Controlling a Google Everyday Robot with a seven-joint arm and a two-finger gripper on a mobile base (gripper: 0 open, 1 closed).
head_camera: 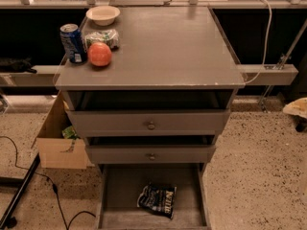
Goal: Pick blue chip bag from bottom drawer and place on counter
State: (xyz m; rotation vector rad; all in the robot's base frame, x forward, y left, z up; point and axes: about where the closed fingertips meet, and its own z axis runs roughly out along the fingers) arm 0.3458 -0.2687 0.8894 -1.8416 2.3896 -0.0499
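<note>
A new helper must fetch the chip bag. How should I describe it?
With the gripper partly in view at the right edge, find the grey cabinet; its bottom drawer, the deepest, is pulled out near the floor. The blue chip bag lies alone on its floor, dark navy and crumpled with white lettering, unlike the green-and-white packet up on the counter.
</note>
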